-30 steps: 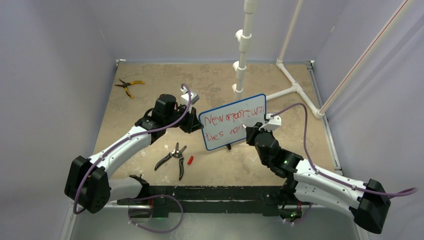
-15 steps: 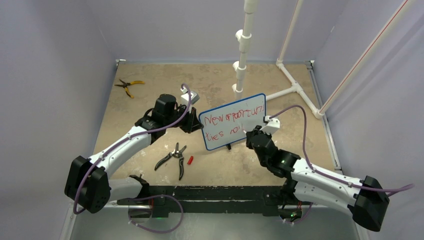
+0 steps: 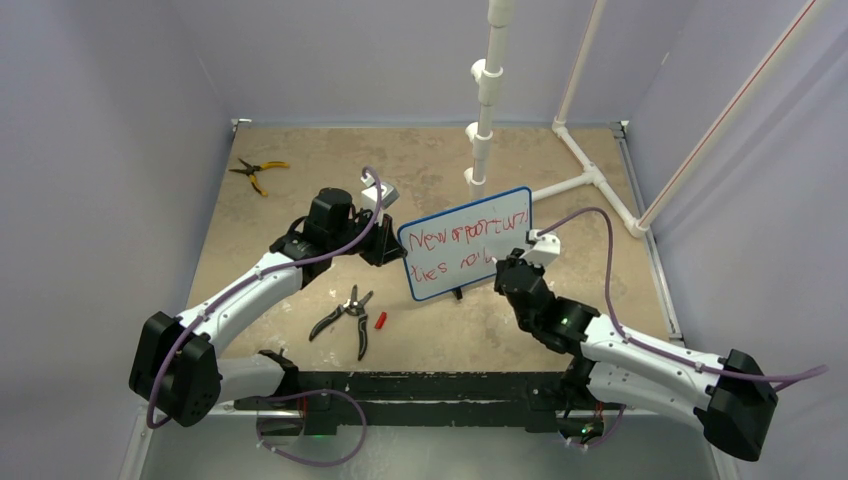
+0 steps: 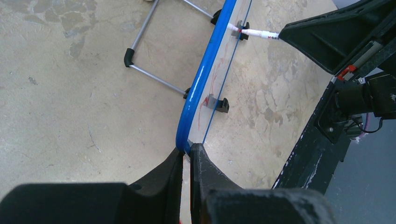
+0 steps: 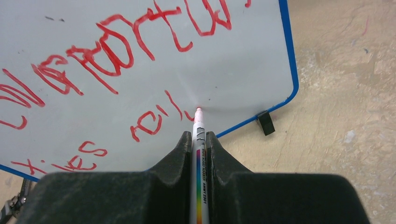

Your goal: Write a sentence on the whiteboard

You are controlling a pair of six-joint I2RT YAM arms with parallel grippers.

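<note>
The whiteboard [image 3: 470, 275] stands tilted at mid table, blue-framed, facing the arms. The sentence [image 3: 462, 238] runs across it in red, in two rows. My left gripper [image 3: 393, 248] is shut on the board's left edge, and the left wrist view shows its fingertips [image 4: 187, 150] pinching the blue frame [image 4: 201, 81]. My right gripper [image 5: 200, 136] is shut on a white marker [image 5: 200, 156] with a rainbow stripe. The marker's red tip touches the whiteboard [image 5: 243, 70] at the right end of the sentence's [image 5: 116, 53] lower row.
Black-handled snips [image 3: 345, 318] and a small red cap [image 3: 380, 320] lie in front of the board. Yellow-handled pliers [image 3: 255, 172] rest at the far left. A white pipe frame [image 3: 485, 110] rises behind the board, with branches running right. The board's wire stand [image 4: 149, 51] props it from behind.
The right gripper has shifted slightly to the right along the lower row, and new red strokes have appeared there. The left arm and the board have stayed still.
</note>
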